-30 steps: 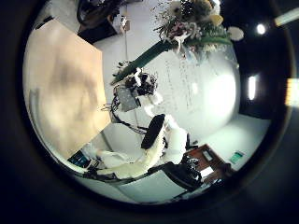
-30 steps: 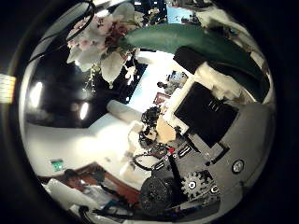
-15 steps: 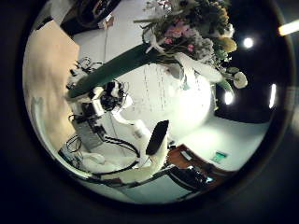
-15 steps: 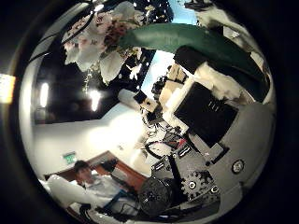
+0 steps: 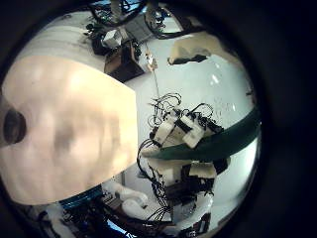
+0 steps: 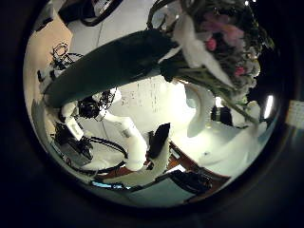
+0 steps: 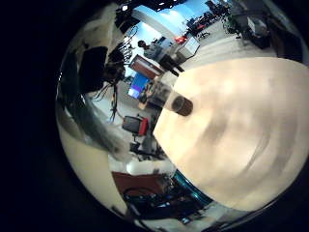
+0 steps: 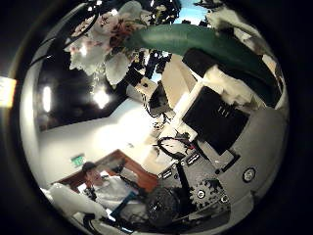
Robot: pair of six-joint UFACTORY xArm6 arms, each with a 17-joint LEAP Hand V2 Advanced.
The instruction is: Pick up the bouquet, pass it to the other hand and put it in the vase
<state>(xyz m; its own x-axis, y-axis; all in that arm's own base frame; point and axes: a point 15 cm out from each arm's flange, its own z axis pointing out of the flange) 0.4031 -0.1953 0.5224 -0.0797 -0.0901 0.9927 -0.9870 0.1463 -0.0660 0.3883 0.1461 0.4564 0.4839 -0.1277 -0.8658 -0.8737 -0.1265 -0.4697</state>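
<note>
The bouquet's wrapped stem [image 8: 196,41] runs across my right hand [image 8: 220,127], whose fingers are curled round it; the blossoms [image 8: 108,44] spread out beyond the palm. My left hand [image 8: 161,90] hangs close beside the stem, apart from it. In the left thumb side palm view the bouquet [image 6: 114,62] fills much of the picture, flowers [image 6: 214,38] at one end, and one of my left hand's fingers [image 6: 159,142] sticks out straight. The right hand [image 5: 183,134] with the stem [image 5: 223,149] shows over the table. The vase [image 7: 182,104] stands upright on the table [image 7: 241,126], also seen small [image 5: 14,126].
The tabletop [image 5: 69,129] lies below both hands, bare apart from the vase near one edge. Desks, screens and office gear [image 7: 154,72] stand beyond the table's far side.
Both hands have drawn together. The bouquet has grown much larger in the left thumb side palm view, and the left hand has come nearer the stem in the right thumb side palm view.
</note>
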